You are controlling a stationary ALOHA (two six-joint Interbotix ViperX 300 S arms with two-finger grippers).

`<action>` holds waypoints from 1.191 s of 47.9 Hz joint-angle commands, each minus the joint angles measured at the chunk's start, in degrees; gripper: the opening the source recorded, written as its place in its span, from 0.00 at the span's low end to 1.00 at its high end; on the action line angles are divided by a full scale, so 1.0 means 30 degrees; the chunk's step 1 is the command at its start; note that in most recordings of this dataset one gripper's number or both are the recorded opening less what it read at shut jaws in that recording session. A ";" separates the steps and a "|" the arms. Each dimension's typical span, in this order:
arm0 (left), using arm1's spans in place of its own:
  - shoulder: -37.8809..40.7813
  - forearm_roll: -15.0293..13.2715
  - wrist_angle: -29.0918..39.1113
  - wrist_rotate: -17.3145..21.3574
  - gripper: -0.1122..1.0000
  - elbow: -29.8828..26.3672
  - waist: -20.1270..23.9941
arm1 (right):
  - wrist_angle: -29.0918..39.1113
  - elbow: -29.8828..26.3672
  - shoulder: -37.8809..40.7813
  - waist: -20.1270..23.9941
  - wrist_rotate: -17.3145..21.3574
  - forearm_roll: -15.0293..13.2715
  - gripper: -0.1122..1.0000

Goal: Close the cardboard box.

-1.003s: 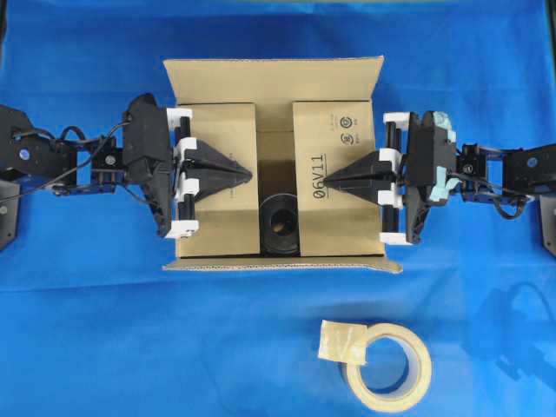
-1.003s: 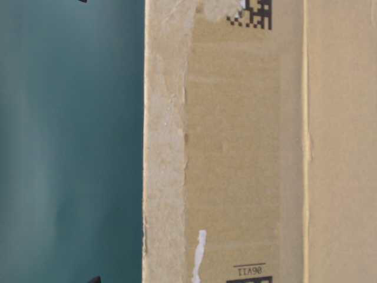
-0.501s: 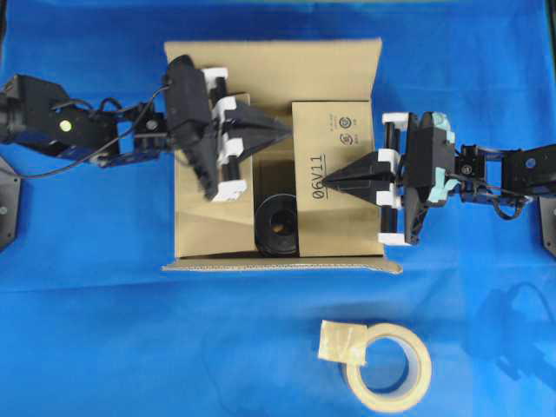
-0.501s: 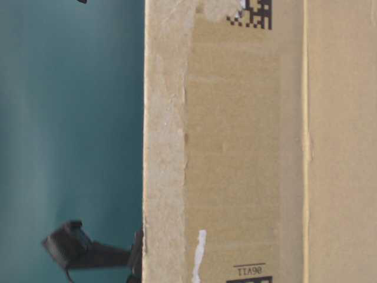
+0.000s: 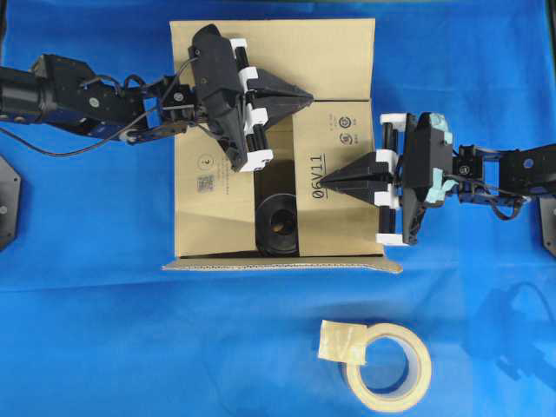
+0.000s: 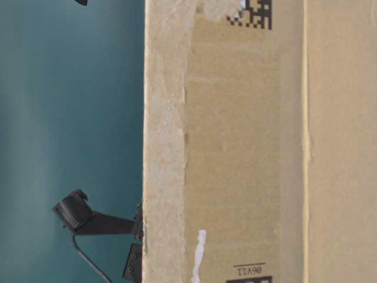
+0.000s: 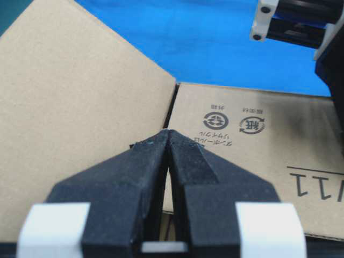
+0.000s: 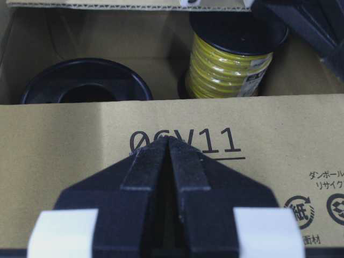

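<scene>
The cardboard box (image 5: 208, 187) stands in the middle of the blue cloth. Its left flap and its right flap (image 5: 340, 143), printed 06V11, are folded in, with a gap between them. The back flap (image 5: 287, 43) is raised and the front flap (image 5: 278, 265) shows edge-on. My left gripper (image 5: 306, 95) is shut and empty, its tip (image 7: 168, 131) at the seam between back flap (image 7: 70, 102) and right flap. My right gripper (image 5: 328, 182) is shut, its tip (image 8: 168, 138) resting on the right flap (image 8: 64, 134).
Inside the box are a black spool (image 5: 278, 224) and a yellow wire spool (image 8: 231, 59). A beige tape roll (image 5: 388, 366) lies on the cloth near the front right. The box wall (image 6: 247, 147) fills the table-level view, with part of the left arm (image 6: 88, 219) beside it.
My left arm has lifted off the left flap and swung to the back of the box. The left flap stays down. More of the back flap's face shows. The right gripper has not moved.
</scene>
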 commanded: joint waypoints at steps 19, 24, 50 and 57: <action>0.0820 0.0000 -0.0234 -0.0059 0.10 -0.0439 0.0146 | -0.0176 -0.0352 -0.0088 0.0176 0.0029 0.0029 0.10; 0.0820 0.0000 -0.0205 -0.0059 0.10 -0.0410 0.0205 | -0.0088 -0.0352 -0.0088 0.0234 0.0000 0.0059 0.10; 0.0820 0.0000 -0.0117 -0.0088 0.10 -0.0381 0.0205 | 0.2314 -0.0469 -0.4512 0.0674 0.0000 0.0000 0.10; 0.0820 0.0000 -0.0088 -0.0117 0.10 -0.0322 0.0205 | 0.3193 -0.0381 -0.6504 0.1787 -0.0029 -0.0029 0.10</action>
